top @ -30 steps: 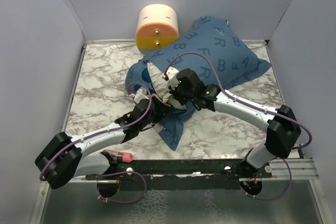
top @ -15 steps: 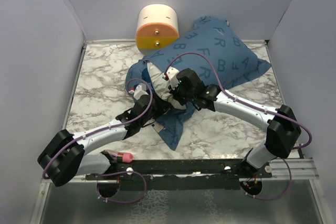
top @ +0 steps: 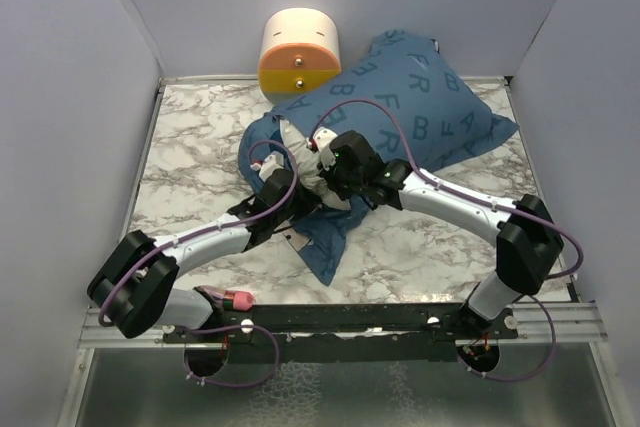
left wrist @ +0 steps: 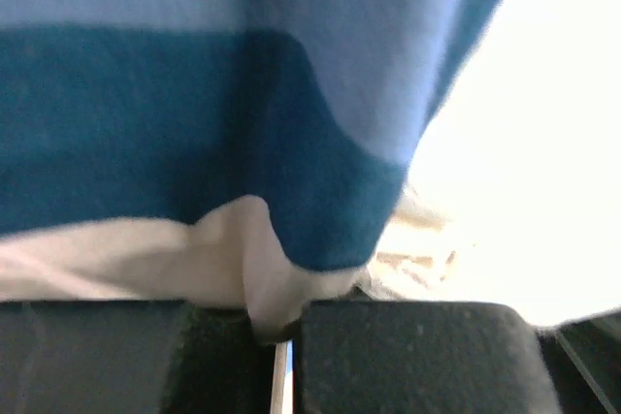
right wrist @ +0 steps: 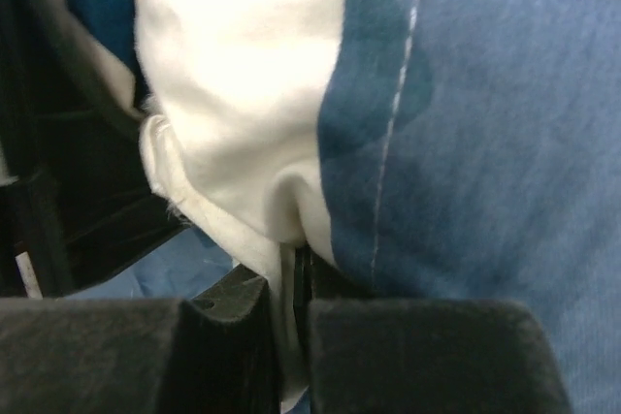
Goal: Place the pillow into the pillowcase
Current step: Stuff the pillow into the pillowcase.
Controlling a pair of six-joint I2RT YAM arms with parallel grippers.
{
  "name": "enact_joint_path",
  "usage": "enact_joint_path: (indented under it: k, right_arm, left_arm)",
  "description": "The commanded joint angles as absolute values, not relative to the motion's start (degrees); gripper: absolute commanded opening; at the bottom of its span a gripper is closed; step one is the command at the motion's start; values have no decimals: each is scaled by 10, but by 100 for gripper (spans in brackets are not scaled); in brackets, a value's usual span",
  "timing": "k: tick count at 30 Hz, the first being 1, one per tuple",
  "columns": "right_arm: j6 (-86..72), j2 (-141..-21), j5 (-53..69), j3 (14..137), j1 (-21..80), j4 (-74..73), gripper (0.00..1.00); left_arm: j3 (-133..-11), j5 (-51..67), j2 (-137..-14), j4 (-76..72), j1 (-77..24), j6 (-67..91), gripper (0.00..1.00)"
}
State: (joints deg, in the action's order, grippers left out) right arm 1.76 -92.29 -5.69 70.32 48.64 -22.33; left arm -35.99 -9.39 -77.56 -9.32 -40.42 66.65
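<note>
While the top view is too crowded at the wrists to show the grips, the two wrist views fill that in.

Top view: the pillowcase [top: 420, 97], blue with lighter letters, lies on the marble counter [top: 190, 147]. Its plump bulk fills the upper right of the frame. Its mouth faces frame centre, and a loose blue flap trails toward lower centre. The pillow [top: 303, 169] is mostly inside the pillowcase. Only a bunched white end shows at the mouth, in the centre of the frame. The left arm [top: 210, 242] reaches in from lower left and the right arm [top: 450, 202] from lower right. Their wrists sit close together at the mouth, one on each side of the white end.

Left wrist view: the left jaws are closed down to a thin slit. A small fold of white cloth is pinched between the dark pads [left wrist: 408, 356]. The blue hem of the pillowcase [left wrist: 194, 94] hangs directly over the pinch. I cannot tell whether the hem is caught too. The pillow [left wrist: 524, 143] shows bright white at right.

Right wrist view: the right jaws are also nearly closed, with a white fold of the pillow [right wrist: 243, 65] running down into the gap between the pads [right wrist: 437, 356]. The stitched blue edge of the pillowcase [right wrist: 466, 143] lies against the same pinch. I cannot tell whether it is gripped.

A cream-and-orange cylinder [top: 300, 47] stands at the back wall at upper centre, just beside the pillowcase. Contact cannot be judged.
</note>
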Motion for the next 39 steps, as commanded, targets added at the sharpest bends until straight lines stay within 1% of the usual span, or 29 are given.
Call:
enact_joint_path:
  k: [1,7,13,14,16,18,19,23,25,28,30,32,33,34,37,39]
  right_arm:
    - [-2,-972,-127,739,470,-208,1]
    - [-54,-1029,-122,777,427,-227,1]
    - [-54,-1056,-114,795,420,-231,1]
    - [-52,-1062,-102,797,420,-235,1]
    - [-38,-1068,-39,796,420,-244,1]
    - [-9,-1059,77,777,420,-245,2]
    - [1,-1052,123,764,420,-245,4]
    - [34,-1012,265,700,420,-235,29]
    - [48,-987,333,672,419,-225,36]
    - [53,-943,412,651,419,-209,43]
    - [29,-897,418,646,417,-184,53]
    - [13,-854,404,662,413,-170,67]
    - [11,-839,391,676,410,-175,72]
    - [14,-828,379,697,407,-184,75]
    - [37,-819,352,770,400,-232,77]
    - [46,-812,355,803,400,-246,78]
  left_arm:
    - [-370,-57,-712,-23,-399,618,0]
    - [-371,31,-617,34,-399,612,0]
    - [-367,102,-571,7,-399,644,0]
    - [-379,108,-567,2,-399,645,0]
    - [-428,113,-570,5,-398,631,0]
    - [-479,120,-584,10,-391,617,0]
    - [-501,126,-591,9,-384,614,0]
    - [-559,161,-608,-13,-346,621,0]
    - [-563,182,-611,-31,-323,635,0]
    - [-553,209,-614,-35,-299,635,0]
    - [-532,225,-610,-39,-290,635,0]
    - [-507,237,-598,-37,-284,636,0]
    - [-493,239,-590,-36,-283,635,0]
    - [-479,241,-579,-31,-282,634,0]
    - [-439,242,-540,-31,-281,631,0]
    - [-413,239,-514,-44,-281,627,0]
